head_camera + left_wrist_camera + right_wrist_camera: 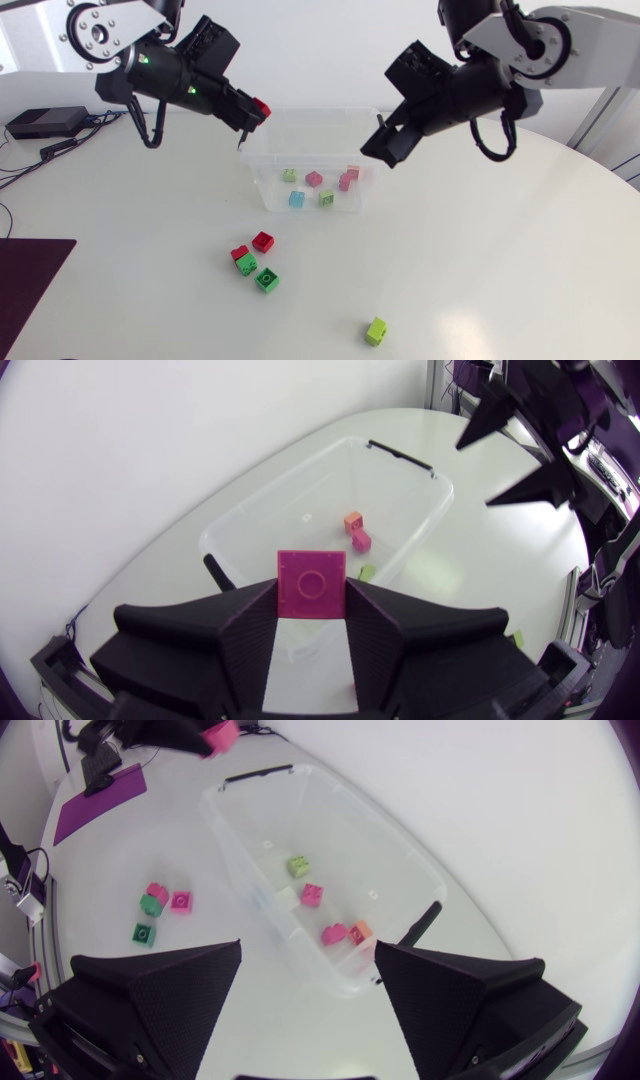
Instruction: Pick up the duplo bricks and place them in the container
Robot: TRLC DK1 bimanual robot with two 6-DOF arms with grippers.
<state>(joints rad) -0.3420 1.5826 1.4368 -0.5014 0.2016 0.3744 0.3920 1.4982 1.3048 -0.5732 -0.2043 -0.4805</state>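
Observation:
My left gripper (252,116) is shut on a red brick (262,105), held above the back left corner of the clear container (310,138). In the left wrist view the brick (312,586) sits between the fingers over the container (330,490). My right gripper (385,142) hangs open and empty over the container's right end; the right wrist view shows the container (300,820) below its fingers (160,1000). Several bricks lie inside. On the table in front lie two red bricks (263,241), two green ones (266,280) and a lime one (376,331).
A black device (45,122) with cables sits at the back left. A dark purple mat (30,290) lies at the table's front left edge. The table's curved edge runs along the right side.

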